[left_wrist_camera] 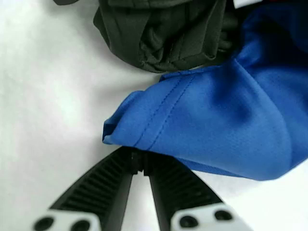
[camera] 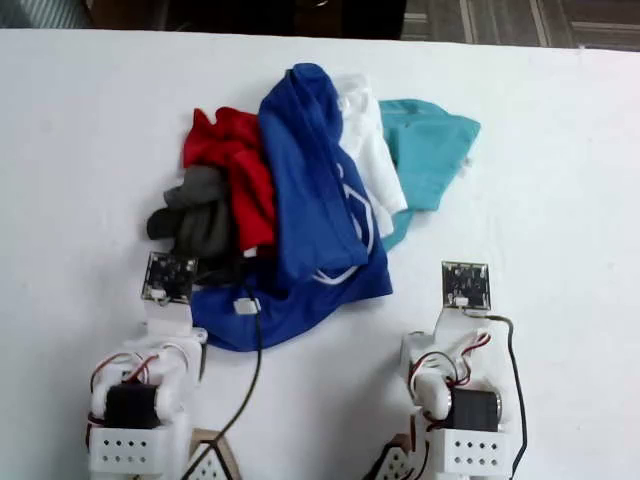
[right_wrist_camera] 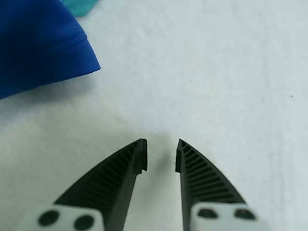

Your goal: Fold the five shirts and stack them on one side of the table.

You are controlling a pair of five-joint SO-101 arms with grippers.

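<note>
While the blue shirt (camera: 310,200) tops the shirt heap (camera: 372,158) at the desk (camera: 560,150) centre, the left tool (left_wrist_camera: 139,163) sits shut at its hem, a dark grey shirt (left_wrist_camera: 163,33) bunched just beyond. The right tool (right_wrist_camera: 161,154) hangs parted nearby.

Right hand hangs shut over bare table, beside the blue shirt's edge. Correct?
Not shut: the right wrist view shows the right hand open, its fingers apart. The rest holds: it hangs over bare table, beside the blue shirt.

Unfolded in one heap: blue shirt (camera: 315,215) on top, red shirt (camera: 235,165) and grey shirt (camera: 200,215) on one side, white shirt (camera: 368,150) and teal shirt (camera: 430,150) on the other.
</note>
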